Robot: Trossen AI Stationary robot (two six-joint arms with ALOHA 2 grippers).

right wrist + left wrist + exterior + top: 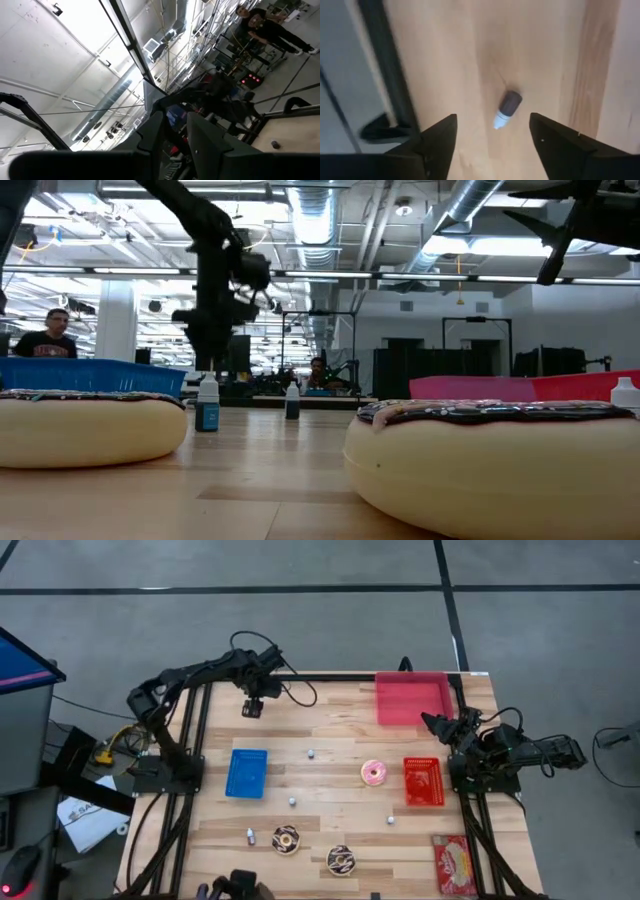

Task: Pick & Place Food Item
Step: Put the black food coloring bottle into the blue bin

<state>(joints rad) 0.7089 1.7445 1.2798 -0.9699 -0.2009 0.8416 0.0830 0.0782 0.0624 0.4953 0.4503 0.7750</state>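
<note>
Below left gripper, small bottle lies apart.

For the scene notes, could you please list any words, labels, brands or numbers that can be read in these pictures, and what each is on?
No text can be read in any view.
Snack packet: red, with print on it, too small to read.
Small bottle: blue label, too blurred to read.
Person's dark shirt: red marking, not legible.
Red tray and blue tray: no lettering visible.
</note>
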